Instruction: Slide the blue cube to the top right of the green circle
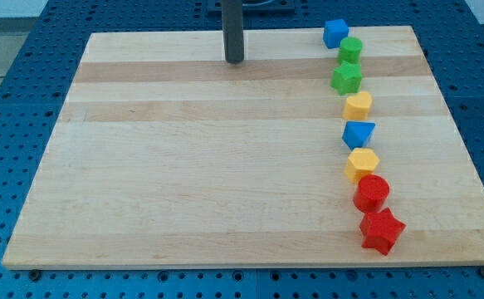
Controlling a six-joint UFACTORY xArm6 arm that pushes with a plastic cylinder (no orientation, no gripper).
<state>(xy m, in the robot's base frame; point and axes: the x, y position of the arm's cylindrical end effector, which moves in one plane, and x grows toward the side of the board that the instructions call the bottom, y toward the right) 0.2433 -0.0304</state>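
Note:
The blue cube (335,32) sits near the board's top edge, right of centre. The green circle (350,49) lies just below and right of it, touching or nearly touching. My tip (235,61) stands on the board near the top edge, well to the left of the blue cube and apart from every block.
Below the green circle runs a column of blocks: a green star (346,79), a yellow heart-like block (358,105), a blue triangular block (359,134), a yellow hexagon (362,164), a red circle (372,193), a red star (381,232). The wooden board (183,166) lies on a blue pegboard.

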